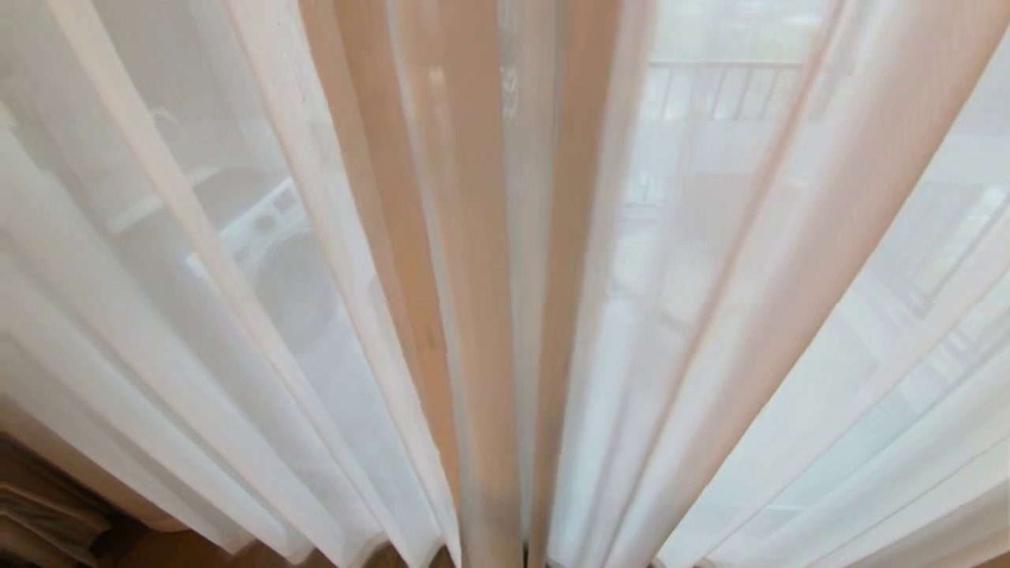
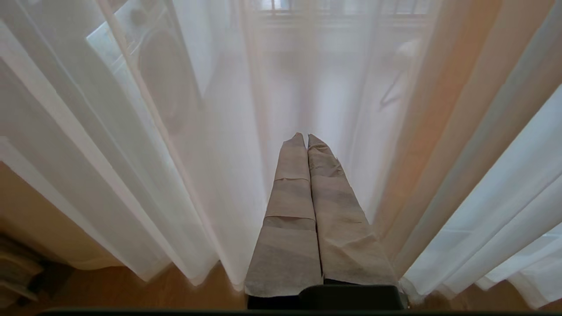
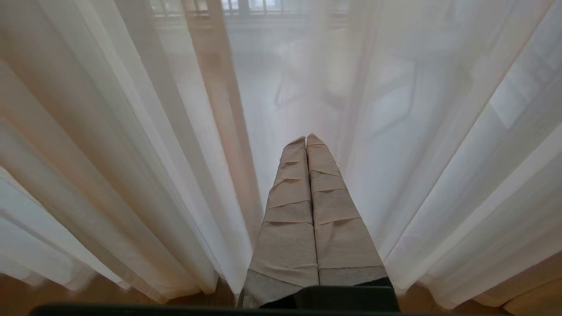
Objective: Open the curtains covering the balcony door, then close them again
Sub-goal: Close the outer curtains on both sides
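Note:
The curtains (image 1: 694, 315) hang shut across the whole head view as thin white sheers in long pleats, with a peach-tinted seam (image 1: 481, 300) where the two panels meet at the middle. The balcony door behind them is hidden; only faint shapes show through. Neither arm appears in the head view. In the left wrist view my left gripper (image 2: 306, 137) points at the sheer (image 2: 210, 175), its tape-wrapped fingers (image 2: 292, 206) pressed together on nothing. My right gripper (image 3: 306, 139) is likewise shut and empty, just in front of the sheer (image 3: 439, 175).
A washing machine (image 1: 268, 229) shows dimly through the left panel, and a railing (image 1: 710, 87) through the right. Wooden floor (image 2: 131, 294) runs under the hems. A dark stacked object (image 1: 39, 513) sits low at the left.

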Controlling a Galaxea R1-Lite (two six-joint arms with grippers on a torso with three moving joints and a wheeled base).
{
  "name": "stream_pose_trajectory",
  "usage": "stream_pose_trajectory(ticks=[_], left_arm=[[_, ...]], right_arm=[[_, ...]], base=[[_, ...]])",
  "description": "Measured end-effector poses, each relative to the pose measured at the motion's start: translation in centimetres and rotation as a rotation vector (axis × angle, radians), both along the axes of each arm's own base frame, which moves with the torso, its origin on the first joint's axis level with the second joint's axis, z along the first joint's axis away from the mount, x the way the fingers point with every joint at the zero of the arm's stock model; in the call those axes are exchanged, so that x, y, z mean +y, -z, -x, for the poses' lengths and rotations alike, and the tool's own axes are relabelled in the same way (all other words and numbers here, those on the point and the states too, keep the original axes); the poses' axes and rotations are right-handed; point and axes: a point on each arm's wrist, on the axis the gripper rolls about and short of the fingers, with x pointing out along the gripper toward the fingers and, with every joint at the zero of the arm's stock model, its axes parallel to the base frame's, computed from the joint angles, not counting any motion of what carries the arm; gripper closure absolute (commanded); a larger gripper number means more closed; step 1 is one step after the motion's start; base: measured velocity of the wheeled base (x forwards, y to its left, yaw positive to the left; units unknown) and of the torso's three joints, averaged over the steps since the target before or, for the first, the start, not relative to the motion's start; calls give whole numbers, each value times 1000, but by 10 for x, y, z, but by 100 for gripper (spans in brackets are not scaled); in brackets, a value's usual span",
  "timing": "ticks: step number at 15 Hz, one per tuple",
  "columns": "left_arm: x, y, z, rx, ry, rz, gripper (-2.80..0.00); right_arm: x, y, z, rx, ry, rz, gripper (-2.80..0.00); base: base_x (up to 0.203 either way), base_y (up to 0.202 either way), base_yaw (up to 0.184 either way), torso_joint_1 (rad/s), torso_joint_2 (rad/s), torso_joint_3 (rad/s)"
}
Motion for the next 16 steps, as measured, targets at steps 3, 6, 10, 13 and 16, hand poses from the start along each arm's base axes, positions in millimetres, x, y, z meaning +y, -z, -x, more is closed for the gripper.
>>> stream_pose_trajectory(ticks=[3,6,10,13,16], left_arm=[[0,0,0,0,0,0,0],[0,0,0,0,1,-1,0],[0,0,0,1,1,-4,0],[0,0,0,1,1,-3,0],[0,0,0,1,1,-2,0]], right_arm=[[0,0,0,0,0,0,0],[0,0,0,0,0,0,0],[0,0,0,-1,-1,2,0],[0,0,0,-3,-3,-1,0],[0,0,0,-3,-2,-6,0]], base=[[0,194,1,2,4,2],[0,192,0,1,4,-1],[0,190,0,0,0,2],[0,192,1,3,3,3],[0,192,-9,-18,41,23]])
